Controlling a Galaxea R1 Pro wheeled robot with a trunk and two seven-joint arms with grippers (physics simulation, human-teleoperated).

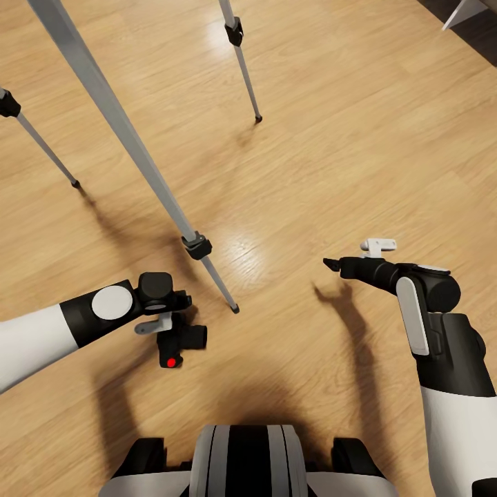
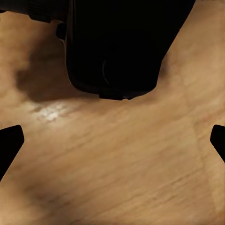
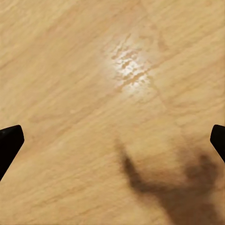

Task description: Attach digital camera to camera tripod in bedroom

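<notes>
Left gripper [image 1: 169, 324] spread wide, holding nothing, hanging just above the camera [image 1: 178, 342], which lies on the wood floor [image 1: 310, 159] with its red button [image 1: 170, 362] visible. Right gripper [image 1: 331, 263] also spread wide, holding nothing, well apart from the camera. Tripod [image 1: 124, 131] legs stand on the floor, nearest foot just beside the camera.

No legible text, labels, brands, numbers or signs in any view; checked head and both wrist views; none readable.
</notes>
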